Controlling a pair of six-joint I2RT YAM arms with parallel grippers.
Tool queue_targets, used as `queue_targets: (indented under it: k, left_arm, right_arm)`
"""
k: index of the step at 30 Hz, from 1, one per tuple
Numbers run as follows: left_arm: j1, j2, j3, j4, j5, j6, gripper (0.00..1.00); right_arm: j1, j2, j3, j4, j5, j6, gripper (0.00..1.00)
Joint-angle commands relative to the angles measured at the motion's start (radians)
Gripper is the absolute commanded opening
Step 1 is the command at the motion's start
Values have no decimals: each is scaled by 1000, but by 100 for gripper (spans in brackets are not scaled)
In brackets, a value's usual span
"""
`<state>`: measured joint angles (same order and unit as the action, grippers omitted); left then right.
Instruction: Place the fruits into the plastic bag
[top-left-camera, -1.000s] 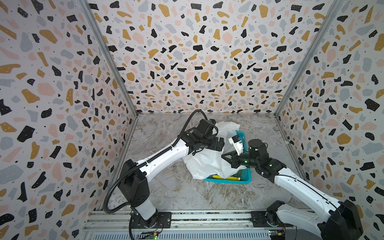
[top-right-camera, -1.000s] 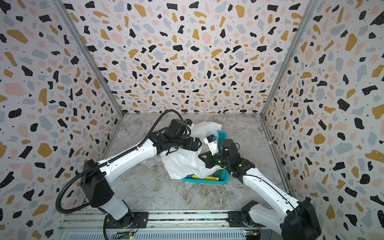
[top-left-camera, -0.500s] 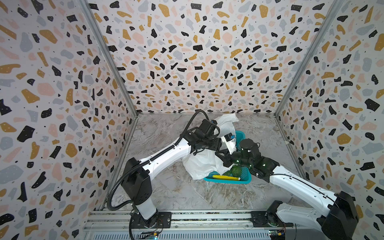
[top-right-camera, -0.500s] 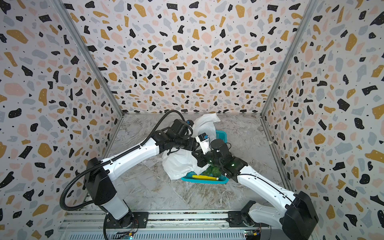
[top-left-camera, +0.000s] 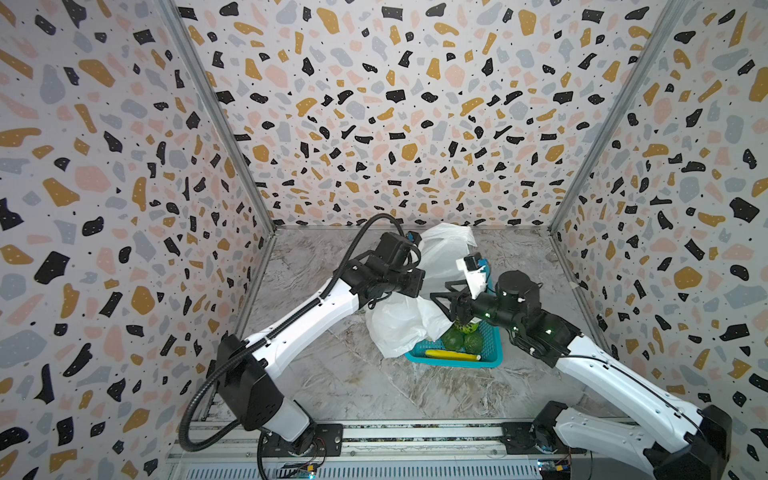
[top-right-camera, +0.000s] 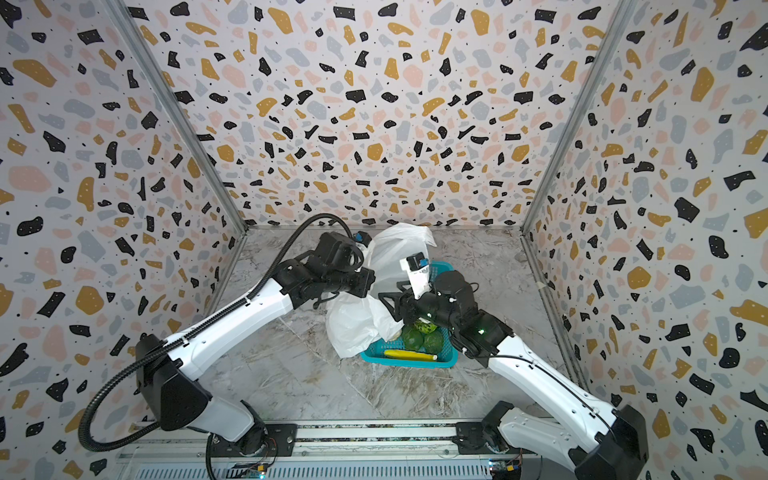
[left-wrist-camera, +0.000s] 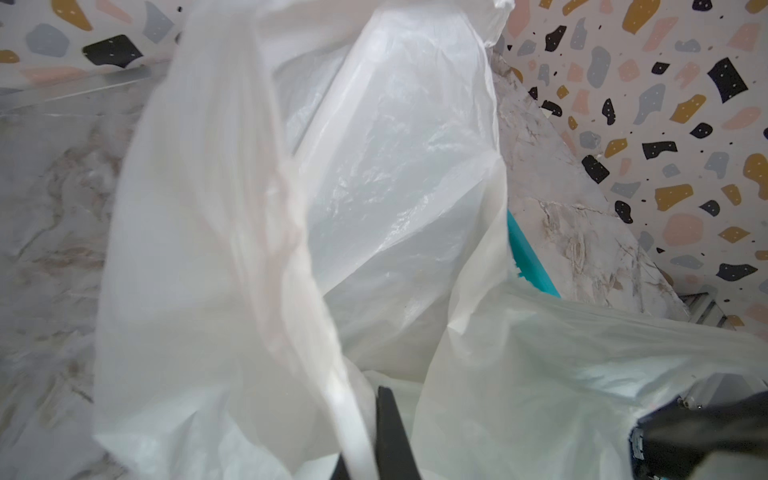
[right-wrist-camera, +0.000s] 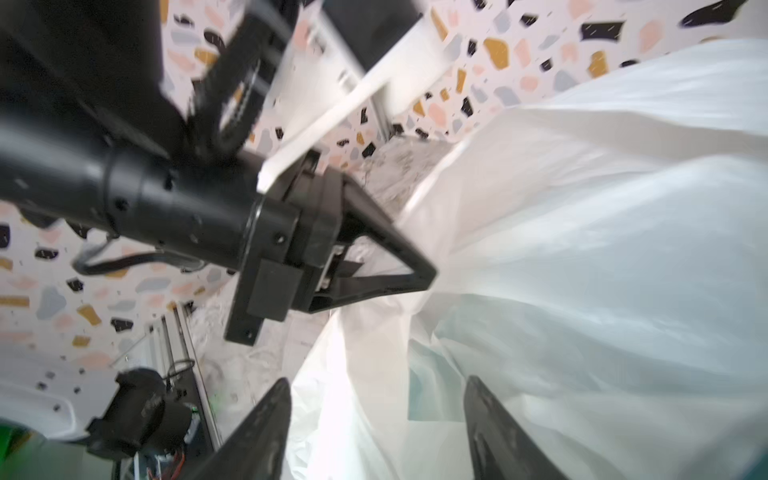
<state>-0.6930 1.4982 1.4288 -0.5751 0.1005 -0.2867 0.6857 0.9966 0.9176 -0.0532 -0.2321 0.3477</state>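
The thin, crinkly white plastic bag (top-left-camera: 419, 291) stands crumpled mid-tabletop (top-left-camera: 365, 386), draped over the left and far part of a teal mesh basket (top-left-camera: 492, 353). The left end effector (right-wrist-camera: 419, 274) is clamped together on a fold of the bag. The right end effector (right-wrist-camera: 374, 432) has its 2 tapered black fingers (right-wrist-camera: 266, 428) apart, bag film between them. In the basket lie a long smooth yellow banana (top-left-camera: 451, 354) and 3 rounded green fruits (top-left-camera: 463, 340).
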Motion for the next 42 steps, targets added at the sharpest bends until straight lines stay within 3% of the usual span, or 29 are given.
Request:
queue_targets:
  k: [1,7,10,15,21,34,42]
  left_arm:
    - [34,-58,-60,17,39,83,0]
    - [77,-158,-138,53,23,126,0]
    - [85,-216,-195,113,24,146,0]
    - [85,-324,-271,202,-32,218,0]
    - [85,-448,-334,267,-99,338,0]
    - [85,-488,-312,213,-66,425,0]
    - [85,-472,-377,229,-55,439,0]
  right_arm:
    - [-112,-93,45,-42,10,25,76]
    - [-354,-127,27,-142,23,94,80]
    - [-404,-81,0,-209,18,101,80]
    - [-381,31,-62,-255,-70,64,76]
    - [-254,143,-81,-282,10,26,76]
    - [-179,293,-81,-292,147,33,78]
    - [-145,352,-102,-266,187,40,78]
